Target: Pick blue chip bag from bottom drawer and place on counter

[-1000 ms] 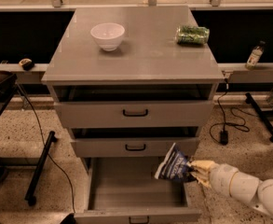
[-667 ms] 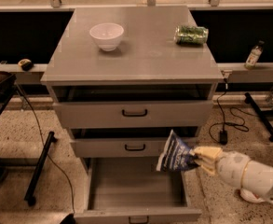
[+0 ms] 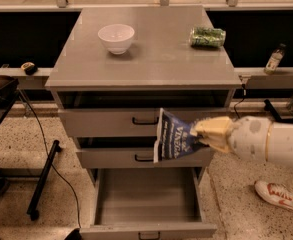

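The blue chip bag (image 3: 173,137), navy with white lettering, hangs upright in front of the two upper drawers. My gripper (image 3: 202,134) comes in from the right and is shut on the bag's right edge. The bottom drawer (image 3: 148,230) stands pulled out below, and its inside looks bare. The counter (image 3: 151,54) is the grey cabinet top above.
A white bowl (image 3: 116,37) stands on the counter at the left and a small green can lies at the right. A small bottle (image 3: 274,59) stands on a ledge at the right. A shoe (image 3: 278,195) is on the floor at the lower right.
My gripper has lifted the chip bag from just above the bottom drawer up to the level of the upper drawers.
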